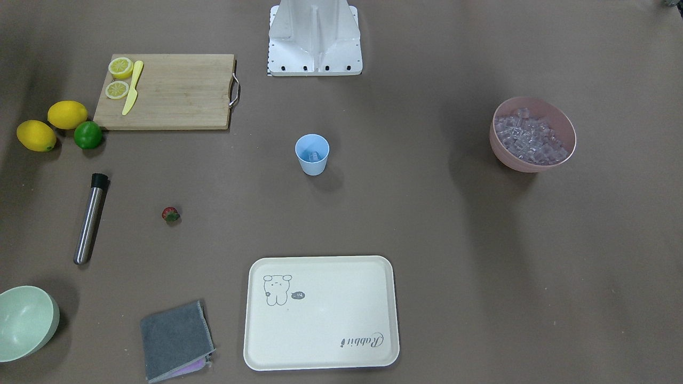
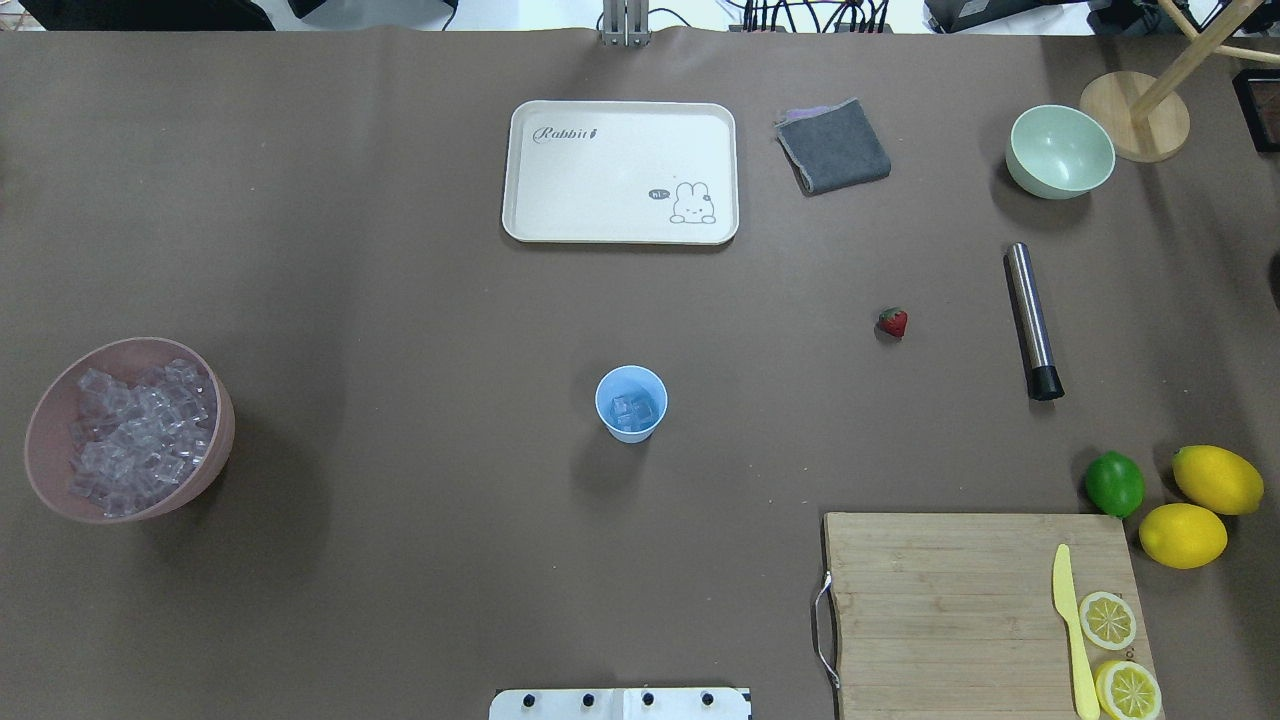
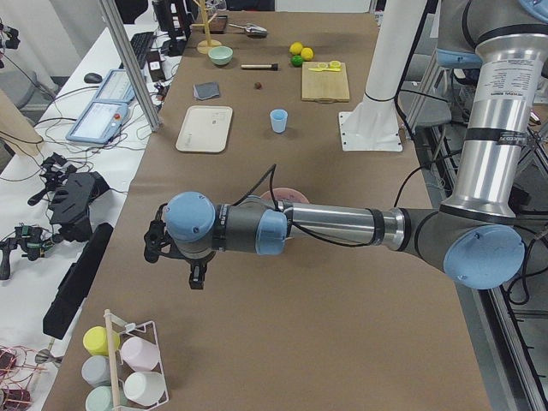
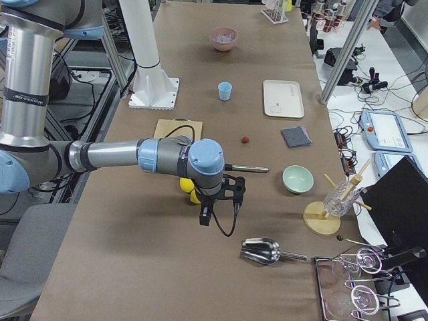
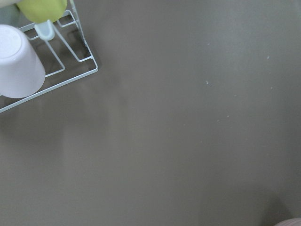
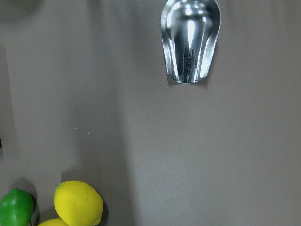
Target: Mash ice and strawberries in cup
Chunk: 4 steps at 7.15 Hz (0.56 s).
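1. Cup (image 2: 631, 403): it stands upright near the middle of the worktop (image 2: 400, 300), between the cream tray (image 2: 620, 172) and my base. Nothing touches it.

2. Ice (image 2: 634, 410): clear cubes lie in the bottom of the cup. There appear to be only a few, but the overhead view is too small to count them. The main pile (image 2: 135, 430) fills the pink bowl (image 2: 52, 380) on my left side, well apart from the cup.

3. Strawberry (image 2: 893, 322): it lies on the bare worktop on my right side, well apart from the cup. It is near the steel muddler (image 2: 1031, 320) but not touching it.

4. Left jaws: my left arm (image 3: 325, 224) reaches past the pink bowl toward the far left end of the worktop, near a wire rack (image 5: 70, 61) holding upturned cups. The jaws stand wide open.

5. Right jaws: my right arm (image 4: 114, 155) hangs over the far right end of the worktop, with a metal scoop (image 6: 189, 40), a lemon (image 6: 78, 203) and a lime (image 6: 15, 208) below the wrist. Here too the jaws stand wide open.
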### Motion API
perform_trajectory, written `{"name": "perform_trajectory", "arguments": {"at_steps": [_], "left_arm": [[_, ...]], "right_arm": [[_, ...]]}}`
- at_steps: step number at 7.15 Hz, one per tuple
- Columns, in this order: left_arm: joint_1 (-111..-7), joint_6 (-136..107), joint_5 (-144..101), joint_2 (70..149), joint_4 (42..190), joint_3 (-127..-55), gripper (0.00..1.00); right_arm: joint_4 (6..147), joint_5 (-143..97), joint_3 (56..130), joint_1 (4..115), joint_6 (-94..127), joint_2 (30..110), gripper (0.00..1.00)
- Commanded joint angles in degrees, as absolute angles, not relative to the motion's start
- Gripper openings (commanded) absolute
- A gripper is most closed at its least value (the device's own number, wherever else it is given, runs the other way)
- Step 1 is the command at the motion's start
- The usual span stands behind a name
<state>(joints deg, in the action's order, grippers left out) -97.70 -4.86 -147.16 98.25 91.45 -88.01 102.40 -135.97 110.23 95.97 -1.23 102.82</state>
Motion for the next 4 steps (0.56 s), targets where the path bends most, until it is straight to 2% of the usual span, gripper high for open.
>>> {"name": "perform_trajectory", "arguments": {"at_steps": [1,4], "left_arm": [[-97.5,-14.3,-147.1,97.7,91.3,-89.8,0.97],[-97.7,-17.3,-149.1,96.6,92.4,-89.5,0.97]], "right_arm": [[102.4,-136.0,110.3,96.0,-1.2,103.0,1.0],[102.4,-136.0,110.3,96.0,-1.2,102.8,1.0]]}}
